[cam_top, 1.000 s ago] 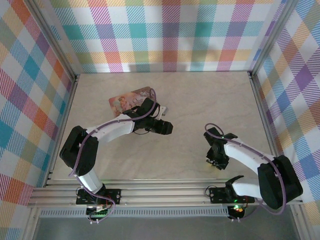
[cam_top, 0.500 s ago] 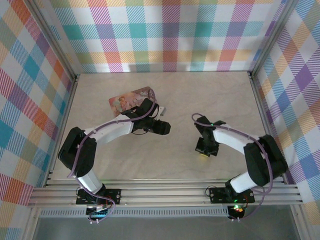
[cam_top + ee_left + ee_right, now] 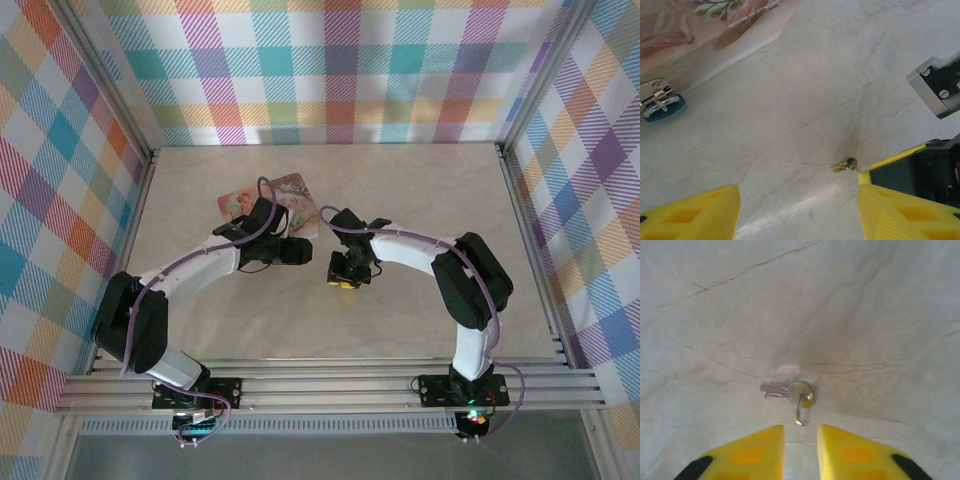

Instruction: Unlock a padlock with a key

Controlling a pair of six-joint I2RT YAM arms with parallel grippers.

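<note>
I'm hovering the right gripper (image 3: 801, 437), barely parted, just short of the key (image 3: 787, 390) to pinch it; the left gripper (image 3: 797, 205) is hanging partly open beside the key.

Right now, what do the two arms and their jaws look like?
Both the left arm and right arm have white links joined by bulky black joint housings, with a purple cable looping along each. Their jaws are bright yellow blocks with shallow moulded recesses; the right pair show black patches near their bases.
</note>
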